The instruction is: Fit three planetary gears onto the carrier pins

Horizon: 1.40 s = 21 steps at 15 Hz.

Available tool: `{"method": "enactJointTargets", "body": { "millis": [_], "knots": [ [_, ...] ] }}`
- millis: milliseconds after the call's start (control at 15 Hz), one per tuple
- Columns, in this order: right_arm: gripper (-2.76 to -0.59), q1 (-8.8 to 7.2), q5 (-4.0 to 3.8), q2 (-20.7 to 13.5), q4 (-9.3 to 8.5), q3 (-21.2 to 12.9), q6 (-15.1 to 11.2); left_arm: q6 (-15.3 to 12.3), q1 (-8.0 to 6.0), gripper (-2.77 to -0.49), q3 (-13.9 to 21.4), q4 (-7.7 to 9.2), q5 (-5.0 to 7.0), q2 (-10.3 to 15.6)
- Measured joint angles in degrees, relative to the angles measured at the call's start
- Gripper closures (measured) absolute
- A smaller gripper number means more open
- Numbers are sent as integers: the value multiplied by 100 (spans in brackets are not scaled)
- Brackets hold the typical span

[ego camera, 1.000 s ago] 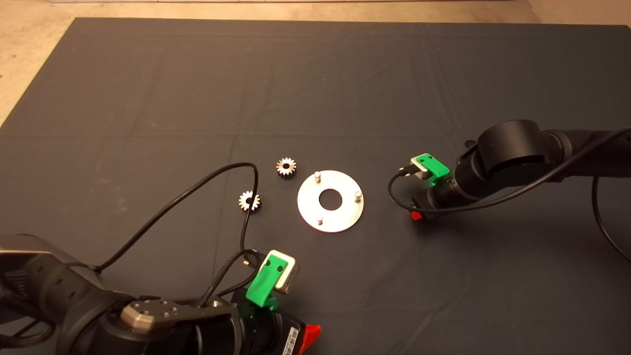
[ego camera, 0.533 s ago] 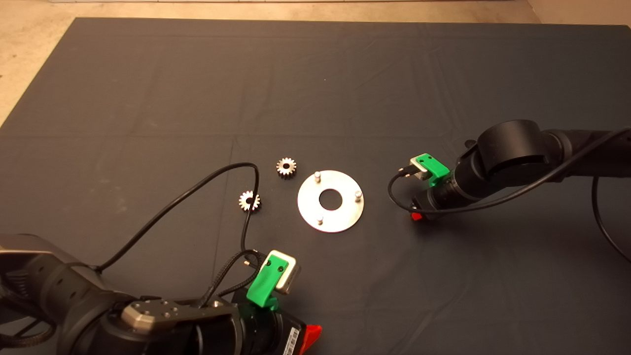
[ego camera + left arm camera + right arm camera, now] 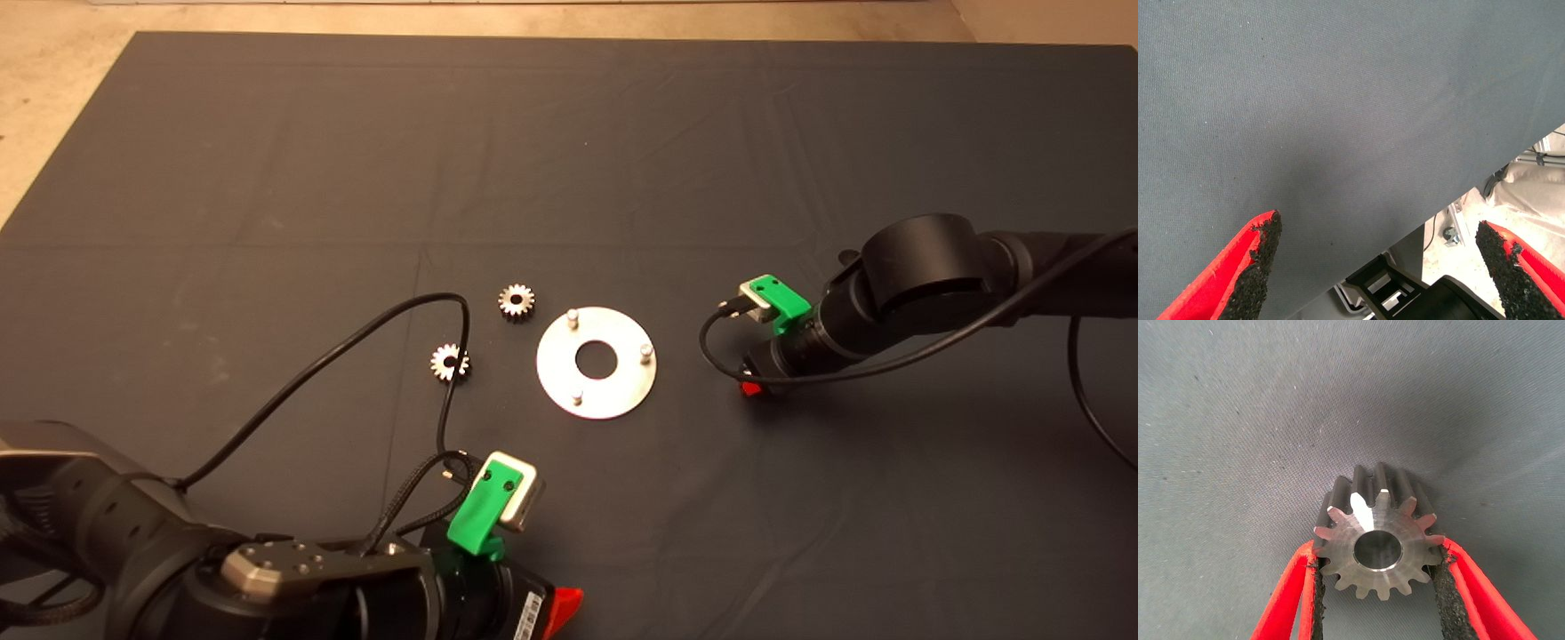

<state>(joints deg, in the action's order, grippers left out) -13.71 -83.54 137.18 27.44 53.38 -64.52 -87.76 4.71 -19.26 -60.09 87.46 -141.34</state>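
Pads of the right hand (image 3: 1375,600) are pinching a small silvery steel spur gear (image 3: 1377,540) by its toothed flanks, one black pad on each side, with the dark bore facing the wrist camera. In the head view this hand (image 3: 752,384) is sitting low over the dark mat (image 3: 569,160), off to the right of the flat round shiny steel disc (image 3: 613,391), well apart from its rim. The gear's short axis seems to be standing nearly upright, so it will probably need no tipping before it can slide over an upright pin. The nearest silvery peg (image 3: 646,352) is standing on the disc's right side; the other two (image 3: 573,316) (image 3: 577,397) are equally bare. Lifting cleanly, centring the bore above that peg and lowering slowly looks wisest. Two more gears (image 3: 516,300) (image 3: 449,362) are lying left of the disc. The left hand (image 3: 1378,267), fingers spread wide, is waiting below the disc.
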Motion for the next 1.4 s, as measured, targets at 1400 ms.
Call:
{"method": "enactJointTargets", "body": {
  "millis": [1400],
  "knots": [
    [-89,-961,-455,1609,-611,-112,-28,0,-116,-206,0,-13,2,-185]
  ]
}}
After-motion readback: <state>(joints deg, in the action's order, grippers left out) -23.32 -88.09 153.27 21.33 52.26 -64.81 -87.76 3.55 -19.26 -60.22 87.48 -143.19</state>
